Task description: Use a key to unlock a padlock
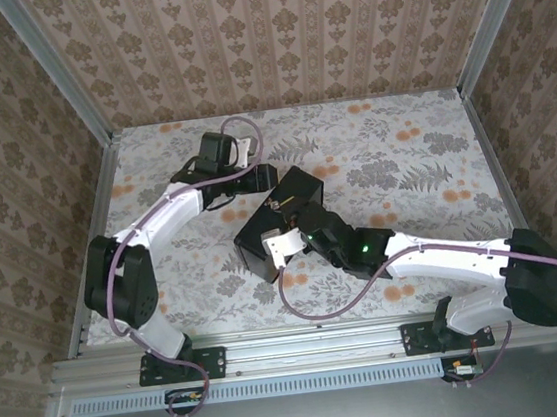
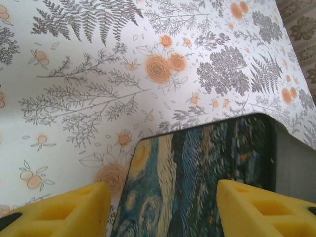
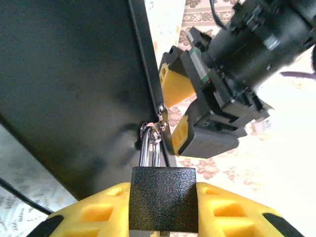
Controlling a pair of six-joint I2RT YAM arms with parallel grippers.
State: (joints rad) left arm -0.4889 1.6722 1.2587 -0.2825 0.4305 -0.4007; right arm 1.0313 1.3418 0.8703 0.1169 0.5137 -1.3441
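The painted box (image 1: 259,237) sits near the middle of the floral worktop (image 1: 403,154), and both arms reach in to it, the left from its far-left side and the right from its near-right side.

In the right wrist view the padlock (image 3: 163,195) hangs against the box's dark wall (image 3: 74,74), right at the wall's edge. Its textured black body is clamped between the yellow fingers (image 3: 94,212) of the right claw (image 3: 163,210), one pad pressed to each side. The silver shackle (image 3: 149,145) rises from the body and passes through a small metal loop (image 3: 148,129) on the box. Just beside that loop a thin metal plate (image 3: 163,118) stands out from the box's edge.

The left claw (image 3: 177,111) sits just past that same edge of the box, its two yellow fingers apart, one partly hidden behind the edge and one in front of it. From the left wrist camera the left claw (image 2: 163,202) is spread wide above the box's blue-and-yellow swirl-painted top (image 2: 187,173). The painted surface shows between the fingers (image 2: 64,212), and a rounded corner of the box points away over the worktop (image 2: 74,74). Whether these fingers touch the box I cannot tell
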